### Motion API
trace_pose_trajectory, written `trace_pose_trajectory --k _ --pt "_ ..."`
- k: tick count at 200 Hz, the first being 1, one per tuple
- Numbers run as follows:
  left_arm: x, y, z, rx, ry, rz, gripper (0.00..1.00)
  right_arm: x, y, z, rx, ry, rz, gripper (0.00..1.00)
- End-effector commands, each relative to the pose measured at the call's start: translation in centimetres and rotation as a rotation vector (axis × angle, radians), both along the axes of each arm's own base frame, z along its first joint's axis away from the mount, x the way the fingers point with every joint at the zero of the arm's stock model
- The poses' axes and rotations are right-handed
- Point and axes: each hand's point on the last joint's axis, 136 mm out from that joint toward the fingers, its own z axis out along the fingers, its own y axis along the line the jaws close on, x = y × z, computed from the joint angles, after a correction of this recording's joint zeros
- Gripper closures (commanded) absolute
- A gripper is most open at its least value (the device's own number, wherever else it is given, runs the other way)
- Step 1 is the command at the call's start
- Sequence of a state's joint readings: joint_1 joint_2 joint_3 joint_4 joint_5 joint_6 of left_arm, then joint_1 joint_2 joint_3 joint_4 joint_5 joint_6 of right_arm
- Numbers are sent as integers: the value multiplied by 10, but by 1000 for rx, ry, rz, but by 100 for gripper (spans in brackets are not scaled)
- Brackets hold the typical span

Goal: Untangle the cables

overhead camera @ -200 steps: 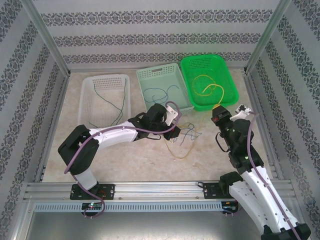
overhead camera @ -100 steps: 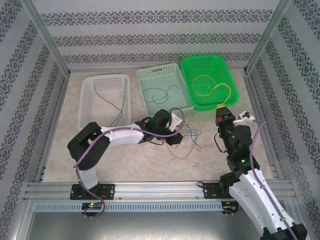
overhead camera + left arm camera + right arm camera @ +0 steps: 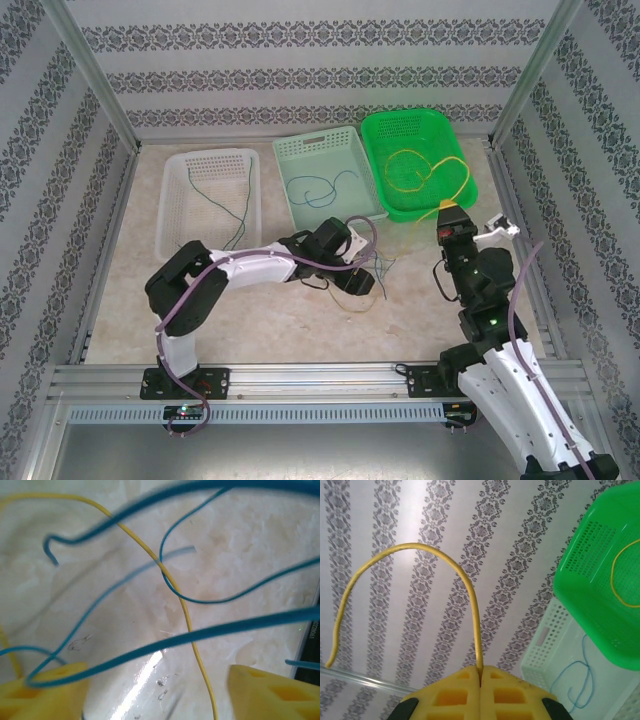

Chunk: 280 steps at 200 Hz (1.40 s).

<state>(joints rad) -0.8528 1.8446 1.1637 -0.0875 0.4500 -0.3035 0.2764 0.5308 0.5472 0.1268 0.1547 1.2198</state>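
Patterned wallpaper rings a pale marbled table. From above we see three baskets at the back: the white basket holds a dark green cable, the middle basket a blue cable, and the green basket a yellow loop. The left gripper sits low over a tangle of cables on the table. The right gripper holds up a yellow cable that arches toward the green basket.

At the left wrist we find the fingers wide apart above the table, with blue strands and a yellow strand crossing between them.

At the right wrist the right gripper has its jaws pressed together on the yellow cable. Beyond it we see the green basket and the middle basket.
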Motion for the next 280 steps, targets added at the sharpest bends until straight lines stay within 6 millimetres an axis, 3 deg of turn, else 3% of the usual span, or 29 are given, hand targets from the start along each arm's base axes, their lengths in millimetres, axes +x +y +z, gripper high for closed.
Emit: trace_pose_trajectory --k 1,38,66,83,111,130,144,164,184,204,237,262,280 --pt "-5 13 21 27 -65 15 0 -6 3 28 -221 -2 21 100" --pt "-4 38 26 94 -129 68 0 -8 5 43 -569 86 56 100" --pt "4 57 38 138 -218 122 0 -14 8 67 -703 50 87 100" --pt "13 68 56 145 -291 175 0 -19 13 79 -759 26 117 100" --pt "20 85 96 94 -404 259 0 -15 16 70 -820 70 154 100" --pt "15 89 115 31 -444 266 0 -9 17 57 -841 108 164 100" --pt "5 89 112 39 -433 207 0 -7 10 52 -847 139 124 100" --pt "-12 90 88 112 -360 103 0 -4 0 50 -840 163 63 100" --pt "-17 97 80 124 -352 104 0 0 9 47 -823 157 110 100" --pt "-14 96 100 32 -417 129 0 3 29 46 -798 119 210 100" --pt "-10 69 135 -92 -494 8 0 3 49 48 -797 72 304 100" --pt "6 54 129 -42 -489 -65 0 0 54 55 -808 42 337 100" --pt "4 38 122 -57 -442 -151 0 -3 54 58 -814 34 341 100"
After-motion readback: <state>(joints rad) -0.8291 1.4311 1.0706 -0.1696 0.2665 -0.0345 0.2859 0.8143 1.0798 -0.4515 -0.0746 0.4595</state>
